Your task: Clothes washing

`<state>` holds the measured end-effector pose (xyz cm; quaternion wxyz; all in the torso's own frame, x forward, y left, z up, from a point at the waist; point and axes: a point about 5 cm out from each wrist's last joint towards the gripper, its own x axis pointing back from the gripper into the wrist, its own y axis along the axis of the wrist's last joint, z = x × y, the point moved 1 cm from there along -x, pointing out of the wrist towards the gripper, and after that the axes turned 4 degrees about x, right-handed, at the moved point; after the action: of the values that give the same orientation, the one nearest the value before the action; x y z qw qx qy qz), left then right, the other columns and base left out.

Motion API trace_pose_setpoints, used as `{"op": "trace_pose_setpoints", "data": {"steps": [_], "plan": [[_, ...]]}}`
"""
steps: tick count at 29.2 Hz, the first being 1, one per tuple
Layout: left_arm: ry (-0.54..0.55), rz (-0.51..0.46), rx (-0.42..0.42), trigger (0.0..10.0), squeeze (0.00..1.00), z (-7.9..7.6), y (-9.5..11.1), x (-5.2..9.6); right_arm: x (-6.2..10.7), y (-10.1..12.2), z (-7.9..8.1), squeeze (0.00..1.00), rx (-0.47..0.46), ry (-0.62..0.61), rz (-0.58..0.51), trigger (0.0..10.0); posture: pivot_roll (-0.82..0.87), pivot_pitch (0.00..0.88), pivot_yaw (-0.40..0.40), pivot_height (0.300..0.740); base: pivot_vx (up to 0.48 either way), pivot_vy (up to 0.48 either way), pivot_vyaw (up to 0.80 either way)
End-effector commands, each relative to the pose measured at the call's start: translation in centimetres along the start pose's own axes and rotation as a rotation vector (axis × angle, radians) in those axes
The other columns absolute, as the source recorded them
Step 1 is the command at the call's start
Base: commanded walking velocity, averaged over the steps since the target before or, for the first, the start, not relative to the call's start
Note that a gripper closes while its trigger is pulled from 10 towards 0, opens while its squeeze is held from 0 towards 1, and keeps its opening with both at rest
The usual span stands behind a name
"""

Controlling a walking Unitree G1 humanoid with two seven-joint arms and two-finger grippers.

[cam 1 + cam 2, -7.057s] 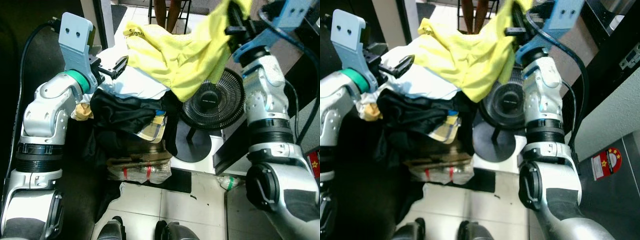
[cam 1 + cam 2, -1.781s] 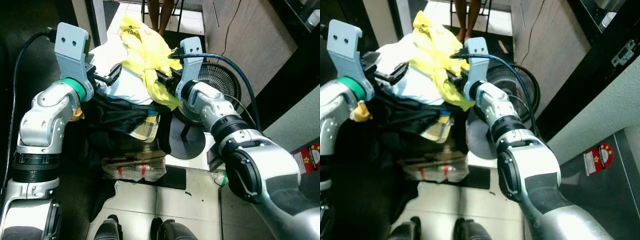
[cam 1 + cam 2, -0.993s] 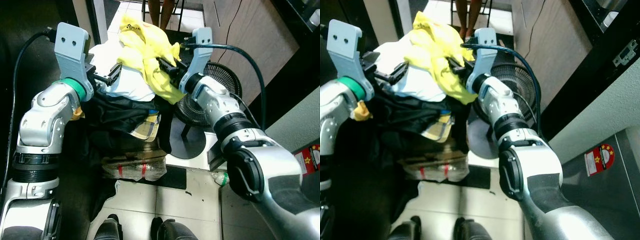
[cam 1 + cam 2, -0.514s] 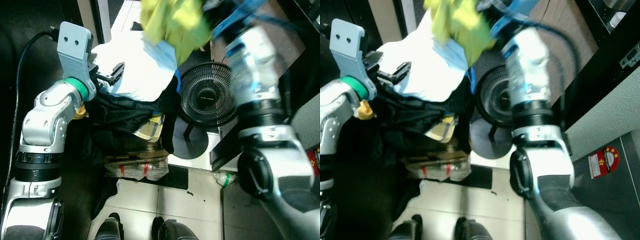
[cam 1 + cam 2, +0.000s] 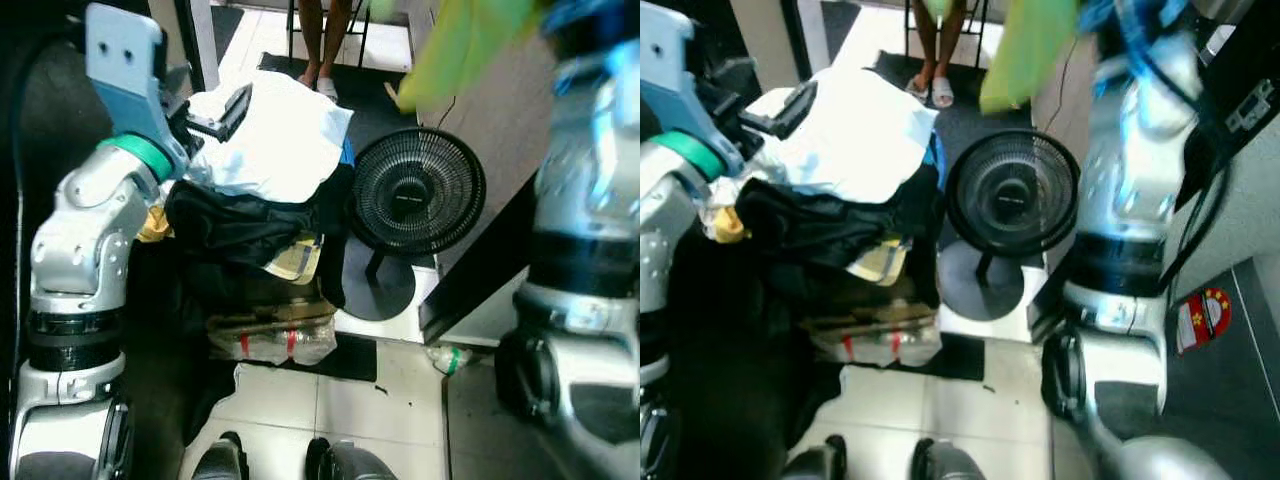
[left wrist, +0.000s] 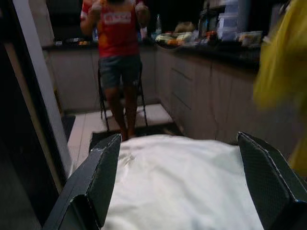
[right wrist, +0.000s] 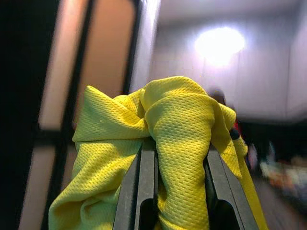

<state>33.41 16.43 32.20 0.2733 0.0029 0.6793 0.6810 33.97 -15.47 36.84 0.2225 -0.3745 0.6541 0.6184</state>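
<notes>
Pale lettering across the chest of a person's red shirt (image 6: 116,28), straight ahead of the left claw (image 6: 177,191) and well beyond it, was too blurred to read, a red sticker (image 5: 1202,318) bore yellow stars, no words legible.

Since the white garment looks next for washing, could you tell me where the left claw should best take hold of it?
I would pinch the white garment at its near edge, coming in from the robot's side. It lies spread on top of the dark clothes, and the open left claw already hovers just above that edge.
</notes>
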Motion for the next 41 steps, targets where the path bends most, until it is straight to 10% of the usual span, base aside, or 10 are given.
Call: {"op": "trace_pose_setpoints", "data": {"steps": [1,41], "plan": [[-0.006,-0.042,0.019,10.0,0.00,-0.2,0.4,0.2,1.3,-1.6,0.4,0.00,0.021,-0.017,0.085,10.0,0.04,0.052,0.011,0.740,0.000,0.000,0.00],[0.055,-0.108,0.000,10.0,0.00,0.1,0.8,-0.1,3.0,-3.0,2.3,0.00,-0.050,-0.052,0.163,10.0,0.05,0.041,0.018,0.740,0.000,0.000,-0.18]]}}
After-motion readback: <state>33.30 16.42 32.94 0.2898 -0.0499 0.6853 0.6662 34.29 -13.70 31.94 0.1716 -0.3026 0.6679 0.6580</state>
